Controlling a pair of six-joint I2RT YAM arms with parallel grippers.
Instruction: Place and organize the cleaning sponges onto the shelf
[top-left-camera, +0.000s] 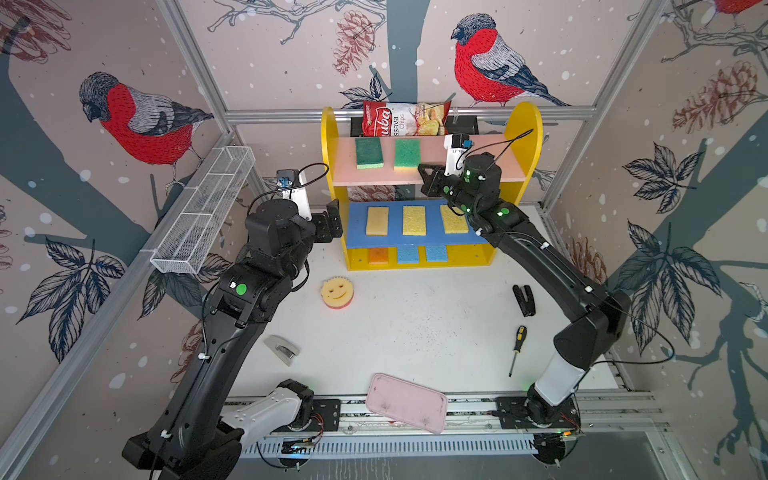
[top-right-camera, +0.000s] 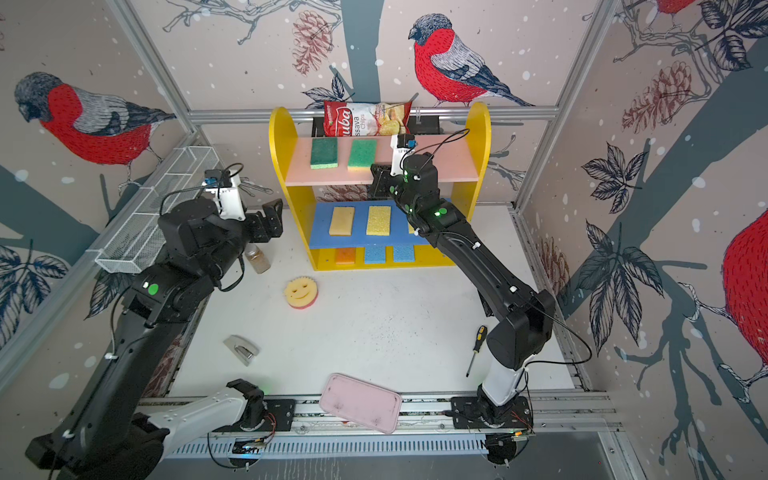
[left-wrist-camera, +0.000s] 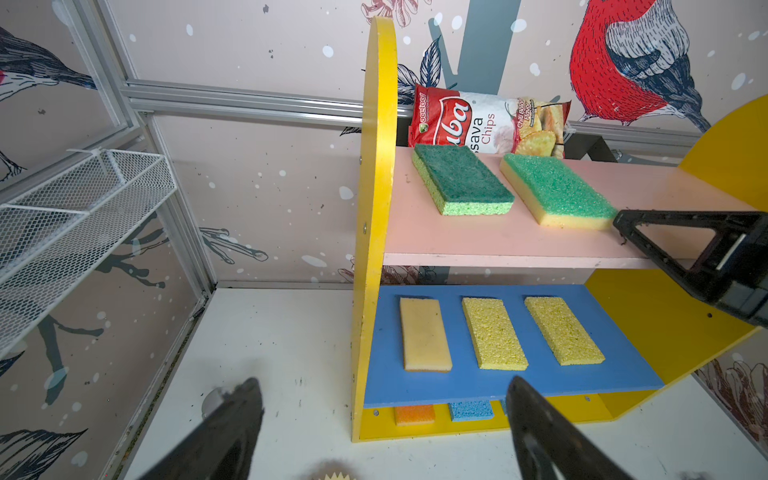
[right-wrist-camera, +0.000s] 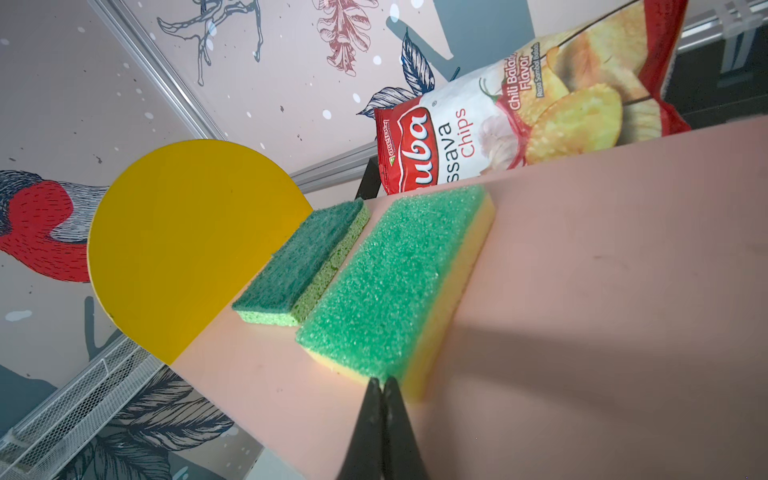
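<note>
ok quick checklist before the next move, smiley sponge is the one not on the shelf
1. Right gripper jaws shut, holding nothing: ok.
2. Right tip clear of the light green sponge: cannot tell, it sits at the sponge's front edge.
3. Left gripper jaws open, empty: ok.
4. Smiley sponge on the shelf: not ok, it lies on the table.
5. Bare room on the pink board beside the light green sponge: ok.

Left pincer (top-left-camera: 331, 220) gapes wide; right pincer (right-wrist-camera: 381, 386) closed, apparently empty.
</note>
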